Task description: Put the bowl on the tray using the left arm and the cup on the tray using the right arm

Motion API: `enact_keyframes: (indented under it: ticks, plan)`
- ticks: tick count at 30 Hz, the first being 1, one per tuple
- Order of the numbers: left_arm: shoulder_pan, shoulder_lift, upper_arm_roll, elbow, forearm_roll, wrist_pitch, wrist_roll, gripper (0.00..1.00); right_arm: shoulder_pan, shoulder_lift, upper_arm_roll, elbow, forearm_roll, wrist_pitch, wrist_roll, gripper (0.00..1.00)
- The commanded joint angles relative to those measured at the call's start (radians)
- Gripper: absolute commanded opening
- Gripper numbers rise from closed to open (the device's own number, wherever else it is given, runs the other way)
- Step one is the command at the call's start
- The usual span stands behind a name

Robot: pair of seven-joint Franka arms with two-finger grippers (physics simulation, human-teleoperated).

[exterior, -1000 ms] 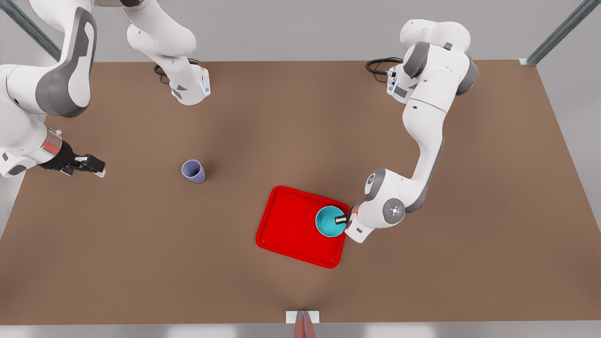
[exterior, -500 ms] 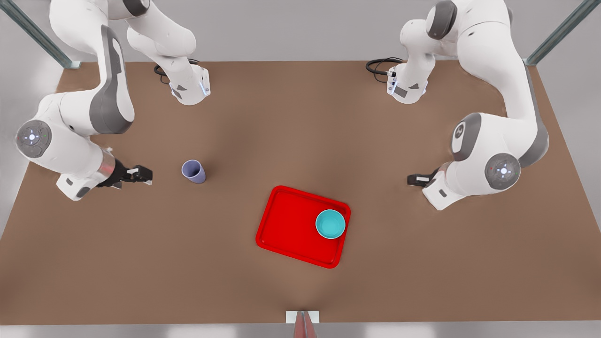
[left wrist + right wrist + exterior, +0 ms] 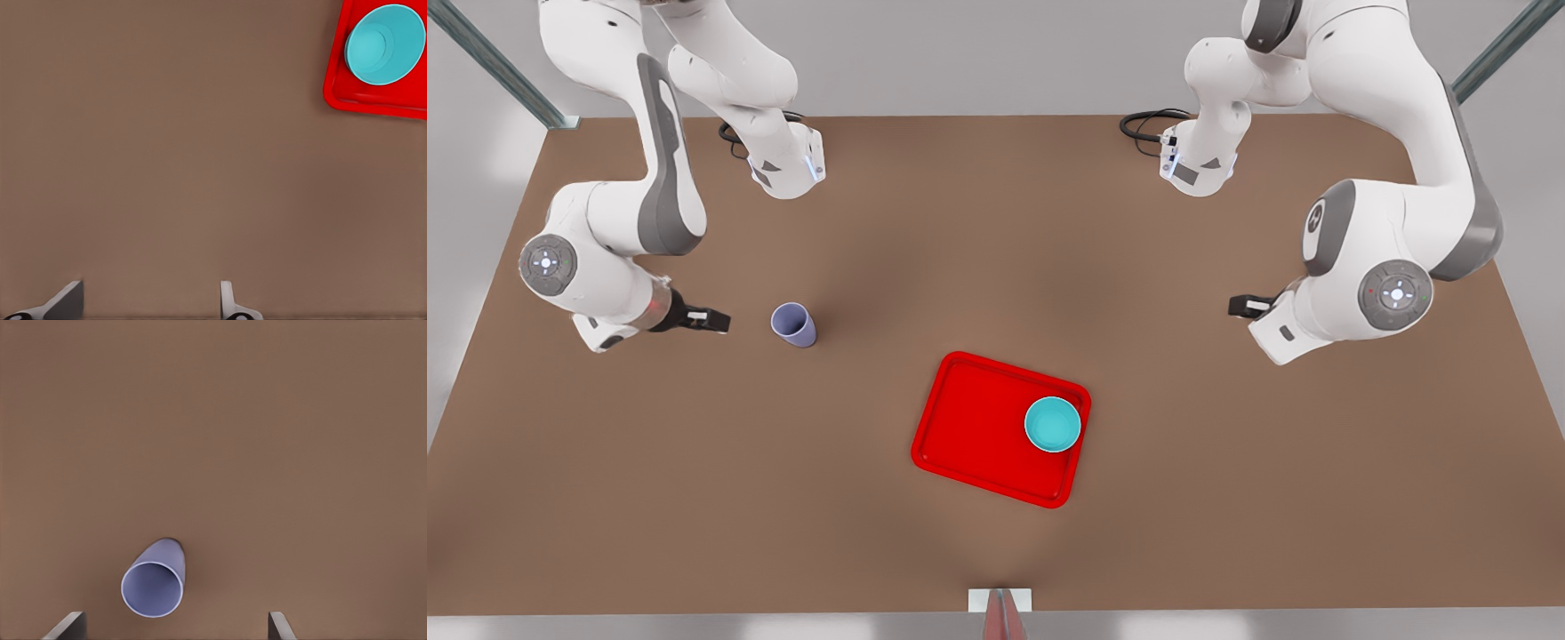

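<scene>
On the front view's left my right gripper [image 3: 710,319] hangs well above the table [image 3: 978,240], higher than the cup [image 3: 792,324] and still short of it, not touching. In the right wrist view my two fingertips [image 3: 67,625] stand wide apart with nothing between them, and the cup [image 3: 154,583] sits upright ahead of them, off-centre toward one finger; I'd judge the spread is there so the jaws can pass around the cup's wall. The cup stands on bare table, well apart from the tray [image 3: 969,427], so its half of the task is not yet done. Middle: the red tray lies flat, and the bowl [image 3: 1053,424] sits upright inside its rim, at the end nearer the front view's right, leaving open floor on the other side, likely room for the cup. On the front view's right my left gripper [image 3: 1249,306] is well apart from the tray, holding nothing. In the left wrist view its fingertips [image 3: 63,301] are spread apart over bare table, with the bowl [image 3: 385,44] and the tray [image 3: 373,103] far off; this arm waits.
</scene>
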Motion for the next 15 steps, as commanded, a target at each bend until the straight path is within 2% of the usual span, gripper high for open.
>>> enact_keyframes:
  ticks: [1, 2, 11, 15]
  plan:
    - [0.000, 0.000, 0.000, 0.000, -0.003, 0.001, 0.000, 1.00, 0.029, -0.003, 0.003, -0.008, 0.000, 0.000, 0.000, 1.00]
    - [0.000, 0.002, 0.000, 0.000, -0.003, 0.000, 0.000, 1.00, 0.028, 0.002, 0.003, -0.014, 0.054, 0.002, 0.000, 1.00]
    - [0.000, 0.011, 0.002, -0.003, -0.003, -0.010, 0.000, 1.00, 0.033, 0.005, 0.007, -0.110, 0.062, 0.029, 0.000, 1.00]
    - [0.000, 0.011, 0.002, -0.002, -0.003, -0.010, 0.000, 1.00, 0.031, 0.011, 0.041, -0.126, 0.111, 0.054, 0.026, 1.00]
